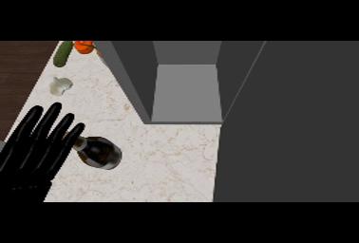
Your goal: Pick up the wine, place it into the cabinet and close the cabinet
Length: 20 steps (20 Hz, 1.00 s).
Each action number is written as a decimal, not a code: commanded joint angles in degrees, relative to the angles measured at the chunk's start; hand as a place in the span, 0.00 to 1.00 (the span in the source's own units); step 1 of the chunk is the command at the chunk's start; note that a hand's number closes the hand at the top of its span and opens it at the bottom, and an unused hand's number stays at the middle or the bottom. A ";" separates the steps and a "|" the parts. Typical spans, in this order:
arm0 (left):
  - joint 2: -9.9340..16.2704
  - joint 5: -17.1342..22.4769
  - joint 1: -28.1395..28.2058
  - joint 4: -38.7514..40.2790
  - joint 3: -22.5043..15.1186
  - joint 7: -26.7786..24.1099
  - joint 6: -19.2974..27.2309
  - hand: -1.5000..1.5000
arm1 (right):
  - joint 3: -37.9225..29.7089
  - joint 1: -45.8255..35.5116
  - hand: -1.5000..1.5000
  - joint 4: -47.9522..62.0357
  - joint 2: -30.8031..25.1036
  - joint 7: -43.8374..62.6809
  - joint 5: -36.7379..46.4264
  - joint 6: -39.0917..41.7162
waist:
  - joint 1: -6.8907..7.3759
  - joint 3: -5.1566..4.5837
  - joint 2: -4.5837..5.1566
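The wine bottle stands on the marble counter, seen almost from straight above, in front of and to the left of the open grey cabinet. The cabinet's door hangs wide open at the view's right, and its inner floor is bare.

The main risk from here is a knock. The left hand is just beside the bottle, and its fingers look to brush or overlap the bottle's neck; whether they truly touch it I cannot tell. A sideways nudge from flat fingers could tip the upright bottle and send it rolling across the counter. A grasp taken only at the narrow neck might also let the bottle swing on the way to the cabinet.

The fingers are straight and spread, fully released, holding nothing. The right hand does not show.

Farther off, at the counter's far left, lie a garlic bulb, a cucumber and a tomato.
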 commanded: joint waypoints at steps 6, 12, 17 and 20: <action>2.55 8.22 -2.42 -4.43 12.08 2.57 -1.49 0.00 | -0.42 -4.02 0.00 -6.62 -0.94 7.80 0.36 -2.48 | -0.02 -0.05 0.06; 5.77 15.16 -4.76 1.65 22.75 2.38 -6.37 0.00 | 1.29 -4.69 0.00 -7.19 0.07 8.58 2.03 -3.68 | 0.00 -0.08 0.04; 7.65 18.56 -4.91 4.15 27.00 5.06 -6.96 0.00 | 1.01 -4.01 0.00 -8.54 0.12 9.19 1.44 -3.47 | -0.13 -0.03 0.07; 7.09 19.56 -3.46 10.00 28.01 1.97 -10.92 0.00 | -1.39 -4.24 0.00 -5.61 0.11 6.08 -0.96 -2.10 | -0.11 -0.01 0.15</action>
